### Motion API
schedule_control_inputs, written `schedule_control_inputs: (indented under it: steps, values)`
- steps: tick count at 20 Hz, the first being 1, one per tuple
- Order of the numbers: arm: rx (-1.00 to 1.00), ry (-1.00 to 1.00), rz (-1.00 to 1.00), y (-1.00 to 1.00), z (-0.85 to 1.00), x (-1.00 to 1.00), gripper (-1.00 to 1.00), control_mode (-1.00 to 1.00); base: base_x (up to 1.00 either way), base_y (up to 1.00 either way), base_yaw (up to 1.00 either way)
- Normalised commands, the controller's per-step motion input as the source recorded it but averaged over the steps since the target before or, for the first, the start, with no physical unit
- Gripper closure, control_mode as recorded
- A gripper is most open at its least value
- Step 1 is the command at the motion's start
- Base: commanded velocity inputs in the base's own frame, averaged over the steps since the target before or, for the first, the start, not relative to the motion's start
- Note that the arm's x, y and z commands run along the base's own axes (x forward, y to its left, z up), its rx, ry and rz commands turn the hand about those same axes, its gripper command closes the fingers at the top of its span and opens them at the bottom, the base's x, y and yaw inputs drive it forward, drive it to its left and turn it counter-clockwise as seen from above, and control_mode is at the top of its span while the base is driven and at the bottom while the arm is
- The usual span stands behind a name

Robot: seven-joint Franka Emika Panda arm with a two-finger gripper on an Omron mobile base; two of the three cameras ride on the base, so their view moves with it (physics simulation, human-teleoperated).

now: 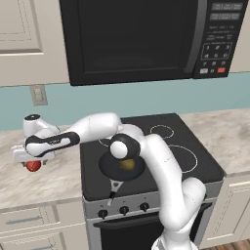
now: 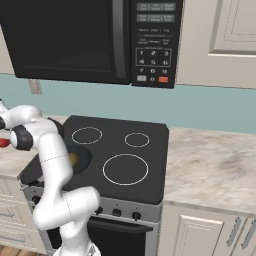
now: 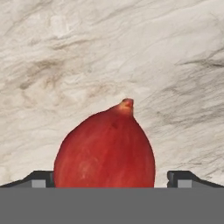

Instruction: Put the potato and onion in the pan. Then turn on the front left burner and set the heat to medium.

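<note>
Onion pickup: my jaws stand wide around it, not yet closed.

Nearest, my gripper straddles the onion, one fingertip on each side, clear of its skin; it sits on the marble counter left of the stove. Next I judge I must squeeze shut, lift, and carry it right. Farther on, the pan already holds the potato; the burner knob waits.
</note>
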Motion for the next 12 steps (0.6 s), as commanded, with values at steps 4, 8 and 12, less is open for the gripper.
schedule_control_inputs:
  steps: [4,8,12]
  values:
    - [0.0,0.0,0.0,0.0,0.0,0.0,1.0,-1.0,0.0,0.0,0.0]
    - [0.0,0.0,0.0,0.0,0.0,0.0,1.0,-1.0,0.0,0.0,0.0]
    - [0.0,0.0,0.0,0.0,0.0,0.0,1.0,-1.0,0.0,0.0,0.0]
